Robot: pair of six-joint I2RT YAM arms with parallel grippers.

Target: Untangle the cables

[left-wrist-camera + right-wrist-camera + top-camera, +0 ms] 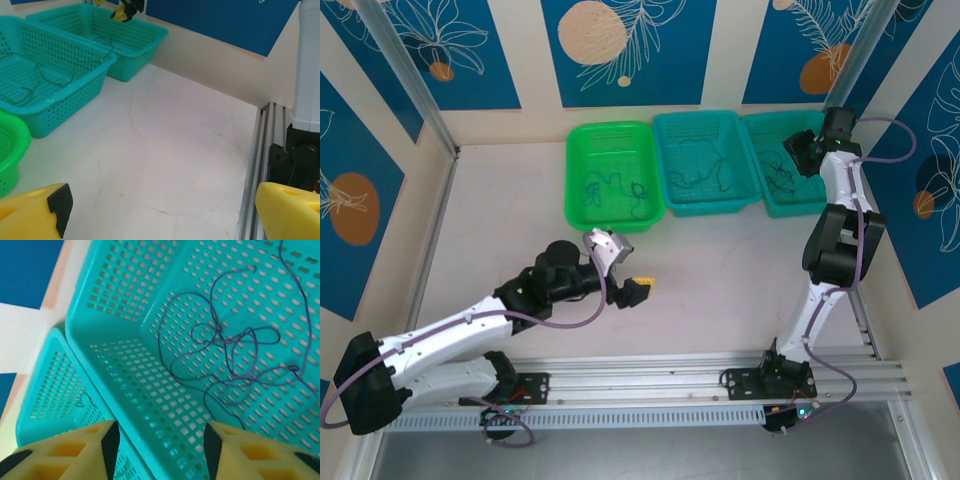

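Right claw (157, 450) hovers parted and empty, purple cables (235, 342) loose in the teal basket (115, 365) just ahead of it; left claw (160, 215) gapes wide over the bench (175, 150); untangling is not done yet, so next: close the right claw on a cable.

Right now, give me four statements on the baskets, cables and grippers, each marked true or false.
1. The green basket is empty. False: thin dark cables lie in it.
2. The right gripper hangs open above the rightmost teal basket. True.
3. The left gripper clamps a cable. False: it is open over the bare table, holding nothing.
4. Purple cables lie tangled in the rightmost teal basket. True.
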